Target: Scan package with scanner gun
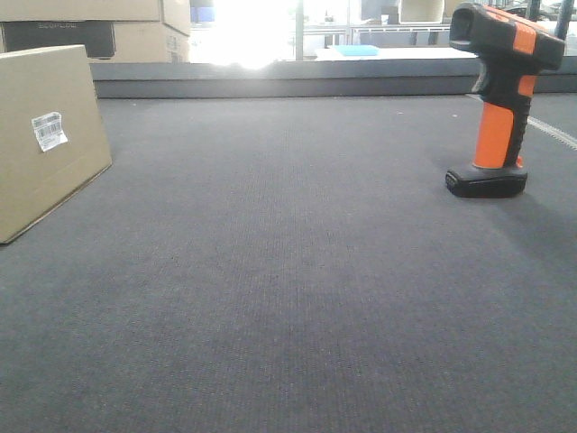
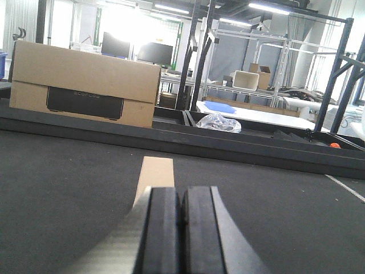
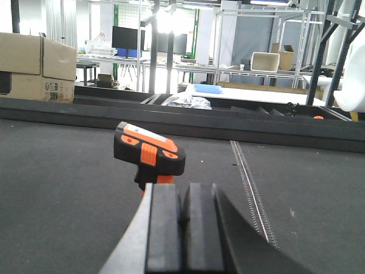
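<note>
Here the box stands upright at the left of the dark worktop, label facing out, while the scanner stands upright at the right, well apart. Both the left hand and right hand are closed and empty, the box ahead of the left, the scanner just ahead of the right.

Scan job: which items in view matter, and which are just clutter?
Job items:
package, white barcode label facing out
scanner gun, upright on its base
left claw, shut
right claw, shut

Clutter:
printed cardboard boxes behind the belt
blue tray
crumpled plastic bag
</note>
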